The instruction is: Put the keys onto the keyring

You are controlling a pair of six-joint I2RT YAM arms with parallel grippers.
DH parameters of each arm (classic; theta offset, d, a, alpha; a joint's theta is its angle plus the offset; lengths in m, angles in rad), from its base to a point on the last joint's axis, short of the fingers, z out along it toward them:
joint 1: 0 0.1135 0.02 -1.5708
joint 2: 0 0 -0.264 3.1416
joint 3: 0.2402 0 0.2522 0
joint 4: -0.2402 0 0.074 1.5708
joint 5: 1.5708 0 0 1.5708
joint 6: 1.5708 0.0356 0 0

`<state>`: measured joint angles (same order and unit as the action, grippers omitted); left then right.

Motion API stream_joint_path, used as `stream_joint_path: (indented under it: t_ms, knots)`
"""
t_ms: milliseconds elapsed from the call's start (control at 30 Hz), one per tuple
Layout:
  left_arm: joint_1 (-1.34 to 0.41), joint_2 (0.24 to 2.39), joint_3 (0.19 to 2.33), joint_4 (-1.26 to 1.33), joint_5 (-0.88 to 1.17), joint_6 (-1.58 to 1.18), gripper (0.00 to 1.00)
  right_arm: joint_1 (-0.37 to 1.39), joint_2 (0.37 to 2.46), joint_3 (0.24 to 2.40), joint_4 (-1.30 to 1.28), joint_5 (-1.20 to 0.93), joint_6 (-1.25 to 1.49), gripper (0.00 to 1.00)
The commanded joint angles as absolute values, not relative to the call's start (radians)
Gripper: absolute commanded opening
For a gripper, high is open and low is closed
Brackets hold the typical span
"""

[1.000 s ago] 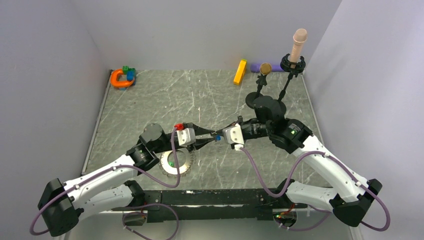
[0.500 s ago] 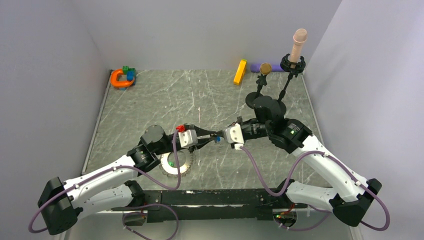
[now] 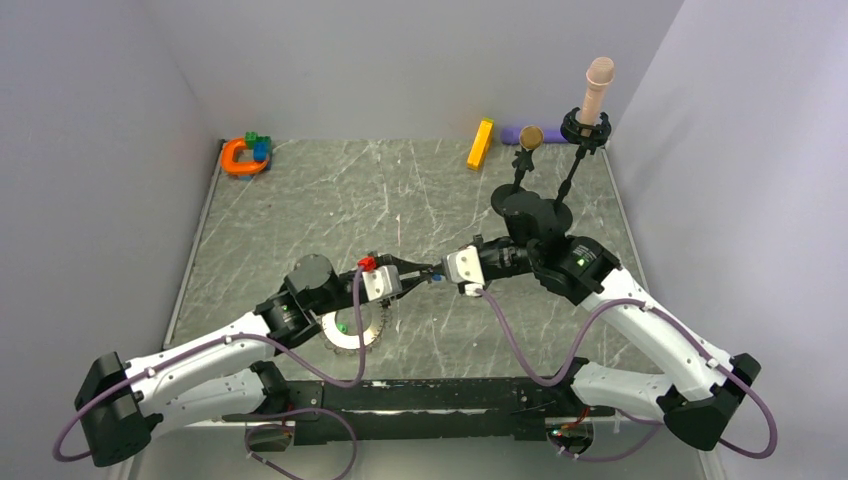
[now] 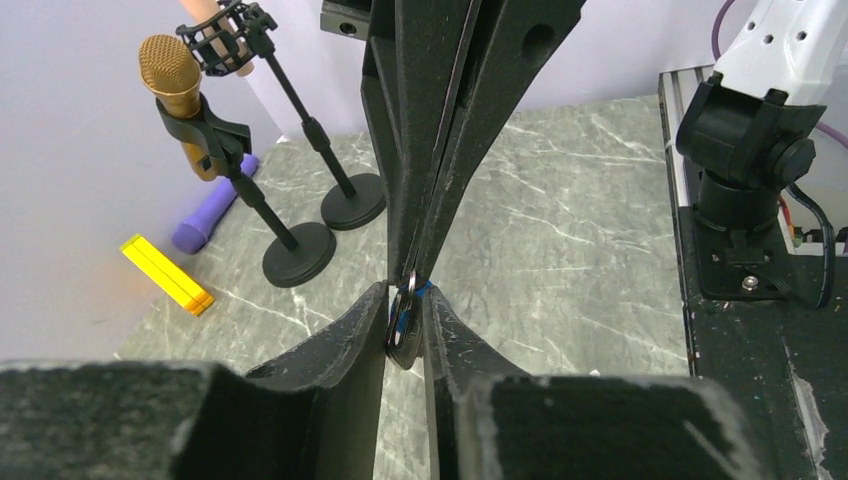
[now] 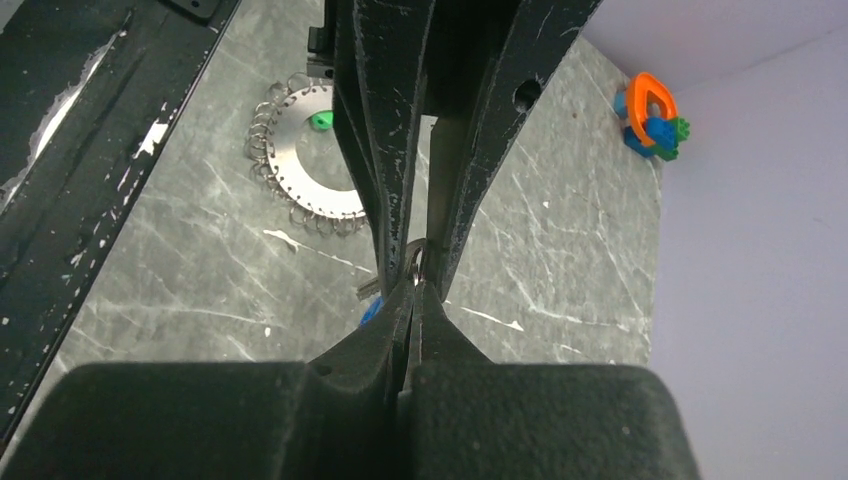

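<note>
While both tools (image 3: 425, 270) meet at a small ring beside one blue key (image 4: 402, 318), the keyring (image 5: 312, 152) lies below.

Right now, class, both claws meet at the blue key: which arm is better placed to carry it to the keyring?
Left. Its claw is by the blue key, and the keyring lies beside that arm.

Keyring (image 3: 352, 326) under left gripper (image 3: 425, 270)
</note>
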<state>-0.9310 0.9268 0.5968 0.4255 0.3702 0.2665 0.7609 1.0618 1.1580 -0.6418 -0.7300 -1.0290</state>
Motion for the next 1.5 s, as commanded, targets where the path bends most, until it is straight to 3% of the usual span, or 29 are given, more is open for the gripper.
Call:
stream_joint_path:
  t_ms: [0,167,600,933,1033,1300,1467]
  knots:
    - [-0.946,0.888,0.631,0.436,0.338,0.288,0.27,0.763,1.07,1.179,-0.613,-0.715,-0.992,0.0]
    - [-0.946,0.865,0.622,0.428,0.319,0.287,0.3,0.763,1.072,1.181,-0.611,-0.711,-0.975,0.0]
    - [-0.945,0.883,0.634,0.377,0.34,0.293,0.23,0.761,1.077,1.193,-0.601,-0.705,-0.945,0.0]
    - [-0.947,0.892,0.638,0.383,0.34,0.291,0.09,0.761,1.083,1.196,-0.592,-0.713,-0.93,0.0]
    - [-0.949,0.897,0.64,0.38,0.346,0.293,0.0,0.762,1.083,1.197,-0.591,-0.716,-0.923,0.0]
    - [-0.952,0.852,0.6,0.414,0.306,0.284,0.0,0.762,1.09,1.198,-0.57,-0.684,-0.864,0.0]
    - [-0.952,0.82,0.568,0.452,0.273,0.263,0.0,0.761,1.099,1.201,-0.551,-0.646,-0.81,0.07]
